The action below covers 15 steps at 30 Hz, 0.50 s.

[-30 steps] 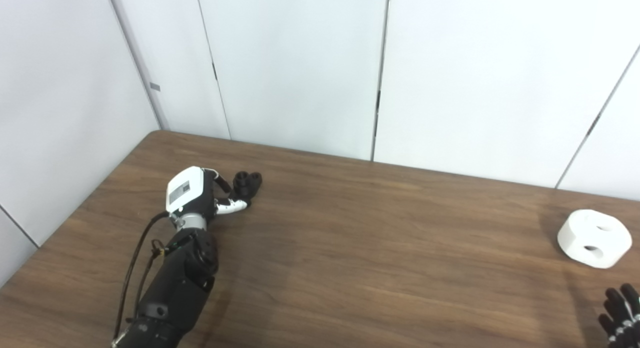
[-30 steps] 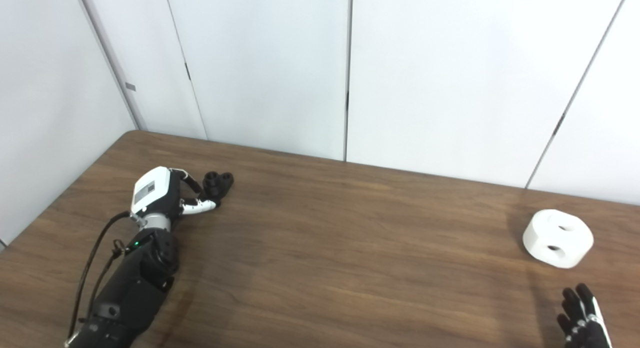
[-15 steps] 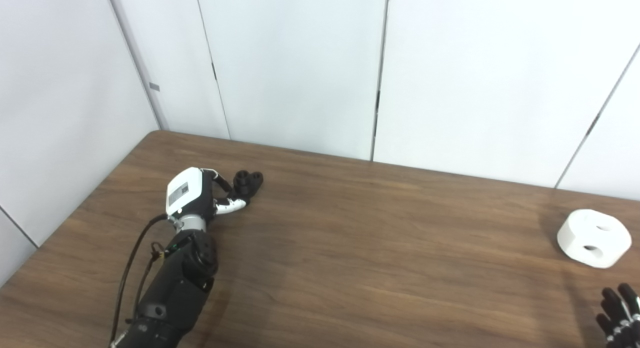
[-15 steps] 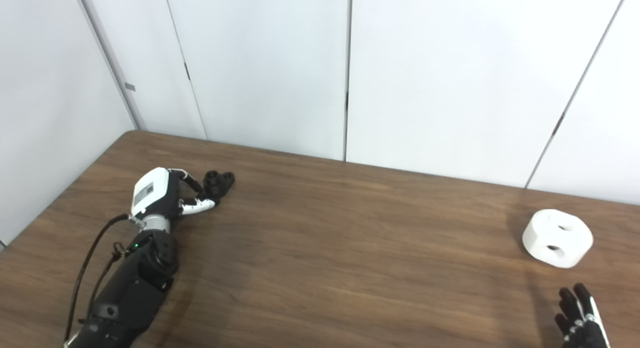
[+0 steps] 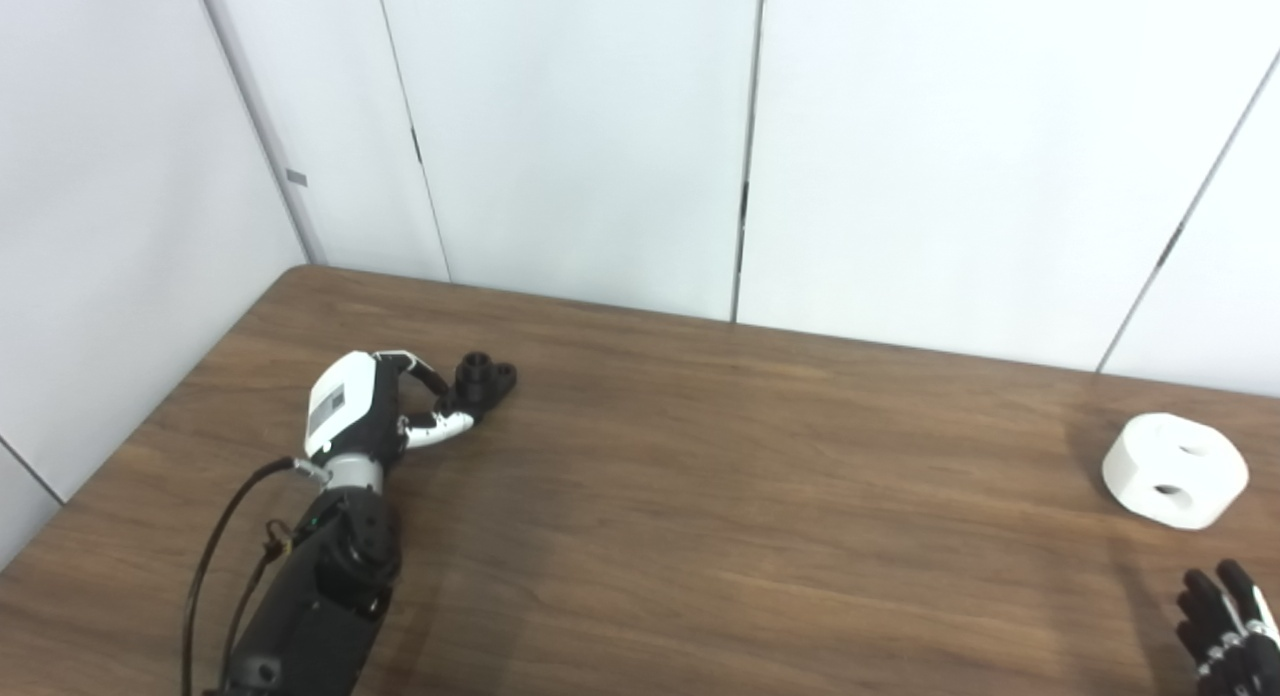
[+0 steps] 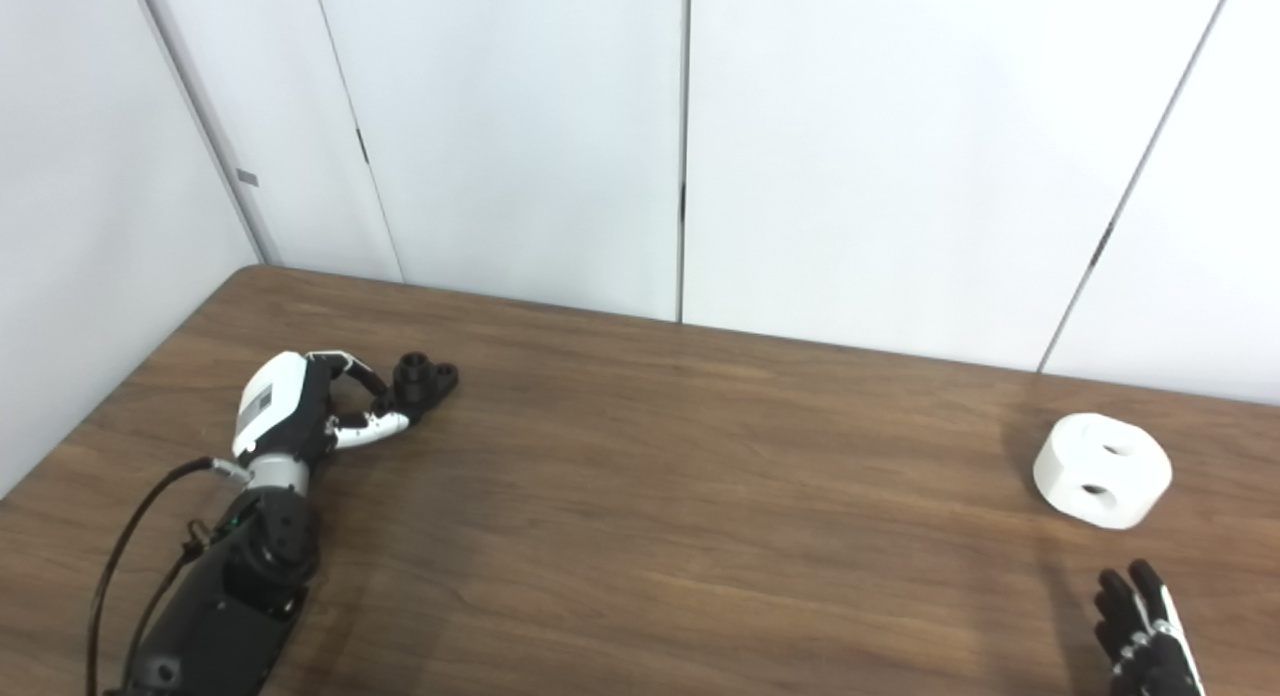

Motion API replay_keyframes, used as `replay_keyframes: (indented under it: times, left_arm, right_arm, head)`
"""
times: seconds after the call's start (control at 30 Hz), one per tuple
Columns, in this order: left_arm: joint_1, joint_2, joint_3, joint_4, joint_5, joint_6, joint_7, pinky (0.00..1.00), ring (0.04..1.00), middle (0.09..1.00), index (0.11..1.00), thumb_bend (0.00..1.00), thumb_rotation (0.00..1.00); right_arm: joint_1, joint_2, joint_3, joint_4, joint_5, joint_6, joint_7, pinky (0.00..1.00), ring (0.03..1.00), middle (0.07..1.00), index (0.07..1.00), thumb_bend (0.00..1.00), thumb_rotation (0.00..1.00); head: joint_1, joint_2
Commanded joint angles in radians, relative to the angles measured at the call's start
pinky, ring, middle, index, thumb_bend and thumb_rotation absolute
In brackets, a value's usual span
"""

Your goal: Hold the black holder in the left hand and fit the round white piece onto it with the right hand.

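The black holder is held above the brown table at the far left. My left hand is at its near end, with a curled finger and the thumb pinching it; it is held up off the table. The round white piece, with two holes in its top, sits at the far right of the table. My right hand is at the bottom right corner, in front of the white piece and apart from it, open with fingers spread and empty. The same scene shows in the right eye view, with the holder and the white piece.
White wall panels stand close behind the table's far edge and along its left side. A black cable runs along my left forearm.
The camera has shifted a little. My left hand has rolled at the wrist and the holder has turned with it, now showing one knob and a flange. The right hand has stayed at the same height.
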Motion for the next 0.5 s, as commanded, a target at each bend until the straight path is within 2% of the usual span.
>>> replay_keyframes:
  times: [0.0,0.33,0.47]
  left_arm:
    - [0.027,0.002,-0.017,-0.025,-0.026,-0.008,-0.048,0.72,0.838,0.794,0.486,0.52,0.05]
    - [0.053,0.006,-0.066,-0.140,-0.016,-0.023,-0.105,0.74,0.849,0.794,0.486,0.52,0.05]
    - [0.078,0.014,-0.092,-0.188,-0.013,-0.027,-0.144,0.76,0.866,0.807,0.487,0.52,0.05]
  right_arm:
    - [0.009,0.015,0.007,0.013,-0.008,-0.030,-0.008,1.00,0.958,0.954,0.990,0.62,0.96]
    - [0.014,0.018,0.014,-0.011,-0.013,-0.003,-0.014,1.00,0.981,0.956,0.985,0.63,0.95]
    - [0.013,0.021,0.016,-0.013,-0.010,-0.014,-0.014,1.00,0.973,0.962,0.986,0.62,0.95]
  head:
    - [0.000,0.004]
    - [-0.007,0.013]
    - [-0.017,0.023]
